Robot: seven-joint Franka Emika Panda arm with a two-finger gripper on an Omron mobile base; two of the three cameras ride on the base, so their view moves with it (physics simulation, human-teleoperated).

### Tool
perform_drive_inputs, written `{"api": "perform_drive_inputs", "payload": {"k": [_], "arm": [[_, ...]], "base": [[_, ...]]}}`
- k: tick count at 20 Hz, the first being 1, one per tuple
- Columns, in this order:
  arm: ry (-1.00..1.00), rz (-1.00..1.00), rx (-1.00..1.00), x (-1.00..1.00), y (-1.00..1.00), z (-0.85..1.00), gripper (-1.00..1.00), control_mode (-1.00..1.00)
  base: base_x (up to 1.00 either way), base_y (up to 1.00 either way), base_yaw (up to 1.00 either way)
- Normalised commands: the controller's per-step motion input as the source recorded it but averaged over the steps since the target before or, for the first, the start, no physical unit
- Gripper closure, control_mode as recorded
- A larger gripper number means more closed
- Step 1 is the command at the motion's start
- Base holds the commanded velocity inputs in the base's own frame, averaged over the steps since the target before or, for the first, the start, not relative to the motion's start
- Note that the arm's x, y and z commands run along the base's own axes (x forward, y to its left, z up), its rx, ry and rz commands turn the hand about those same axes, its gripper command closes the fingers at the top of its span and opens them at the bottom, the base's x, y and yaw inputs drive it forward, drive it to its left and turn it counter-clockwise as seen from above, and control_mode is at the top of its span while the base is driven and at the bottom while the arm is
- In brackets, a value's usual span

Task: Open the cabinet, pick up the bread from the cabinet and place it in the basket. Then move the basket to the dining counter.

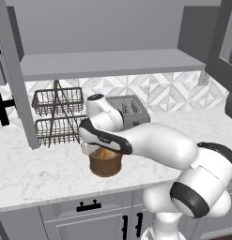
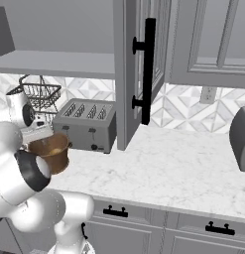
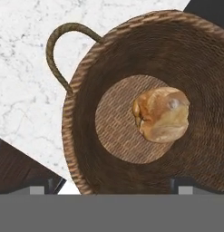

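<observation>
The bread (image 3: 161,114) lies loose on the woven floor of the basket (image 3: 86,149), mostly on the centre disc, toward one side of it, and touching no wall, so it reads as dropped in, not gripped. The gripper (image 3: 111,188) hangs straight above the basket mouth looking down into it; its two dark tips sit far apart at the bottom of the hand view, well clear of the bread, so the jaws are spread wide and hold nothing. In the left base view the hand (image 1: 96,140) covers the basket top, the bread just peeking under it as an orange patch. The basket stands upright on the marble counter (image 1: 37,168) near its front edge, in front of the wire rack (image 1: 56,117) and just beside the toaster (image 2: 87,124), probably because that spot is right under the cabinet (image 1: 108,63) for a short drop. The cabinet doors stand open, its shelf bare where it shows, black bar handle (image 2: 149,69) swung out toward the camera. Judgement: the placing step looks done; what is left is carrying the basket to the dining counter. One side loop handle (image 3: 56,50) sticks out clear over the marble, a likely grab point, though the rim would also serve. Risk: a one-sided hold could tip the basket and roll the bread out.
</observation>
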Motion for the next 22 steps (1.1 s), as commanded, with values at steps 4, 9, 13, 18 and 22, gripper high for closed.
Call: {"api": "perform_drive_inputs", "payload": {"k": [4, 9, 13, 18, 22], "arm": [[0.01, 0.06, -0.03, 0.0, 0.0, -0.14, -1.0, -1.0], [0.01, 0.05, -0.02, 0.0, 0.0, -0.12, -1.0, -1.0], [0.06, 0.11, -0.08, 0.0, 0.04, -0.56, -1.0, -1.0], [0.01, 0.13, -0.07, 0.08, 0.0, -0.41, -1.0, -1.0], [0.01, 0.14, -0.06, 0.07, 0.0, -0.43, 1.0, -1.0]], "base": [[0.0, 0.0, 0.0], [0.0, 0.0, 0.0], [0.0, 0.0, 0.0], [0.0, 0.0, 0.0], [0.0, 0.0, 0.0]]}}
